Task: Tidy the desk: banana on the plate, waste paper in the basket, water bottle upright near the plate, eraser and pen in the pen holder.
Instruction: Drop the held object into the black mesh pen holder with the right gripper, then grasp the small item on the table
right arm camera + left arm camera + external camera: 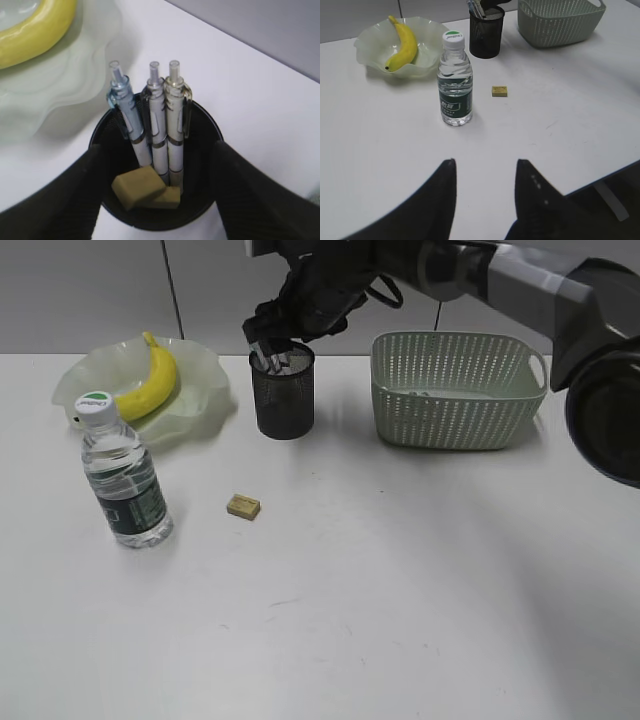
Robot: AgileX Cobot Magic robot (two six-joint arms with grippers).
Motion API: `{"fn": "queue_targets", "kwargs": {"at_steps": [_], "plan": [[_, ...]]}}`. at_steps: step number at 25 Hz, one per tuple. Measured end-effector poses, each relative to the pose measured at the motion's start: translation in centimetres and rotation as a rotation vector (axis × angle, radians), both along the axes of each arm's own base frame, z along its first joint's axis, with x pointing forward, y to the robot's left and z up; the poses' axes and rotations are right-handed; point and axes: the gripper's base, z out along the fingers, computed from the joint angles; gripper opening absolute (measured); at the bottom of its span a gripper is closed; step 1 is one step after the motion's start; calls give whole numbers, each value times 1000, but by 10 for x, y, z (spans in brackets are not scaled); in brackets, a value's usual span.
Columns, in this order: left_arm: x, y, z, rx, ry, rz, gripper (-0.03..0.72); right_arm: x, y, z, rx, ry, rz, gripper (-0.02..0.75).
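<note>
The banana (152, 380) lies in the pale green plate (205, 390) at the back left; both also show in the left wrist view, banana (406, 45) and plate (370, 47). The water bottle (122, 480) stands upright in front of the plate. The black mesh pen holder (284, 395) holds three pens (159, 125) and two tan erasers (137, 186). Another eraser (243, 506) lies on the desk (400, 590). My right gripper (156, 150) is open, with one finger on each side of the holder's rim. My left gripper (486, 162) is open and empty above the desk's near part. The waste paper is not visible.
The grey-green basket (455, 390) stands to the right of the pen holder; its inside is mostly hidden. The right arm (500, 280) reaches in from the upper right over the basket. The desk's front edge (605, 175) shows in the left wrist view.
</note>
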Motion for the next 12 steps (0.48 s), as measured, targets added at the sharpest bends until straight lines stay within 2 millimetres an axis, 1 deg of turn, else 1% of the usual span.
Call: {"fn": "queue_targets", "kwargs": {"at_steps": [4, 8, 12], "plan": [[0, 0, 0, 0, 0, 0, 295, -8, -4, 16, -24, 39, 5, 529], [0, 0, 0, 0, 0, 0, 295, -21, -12, 36, -74, 116, 14, 531], [0, 0, 0, 0, 0, 0, 295, -34, -21, 46, -148, 216, 23, 531]]}}
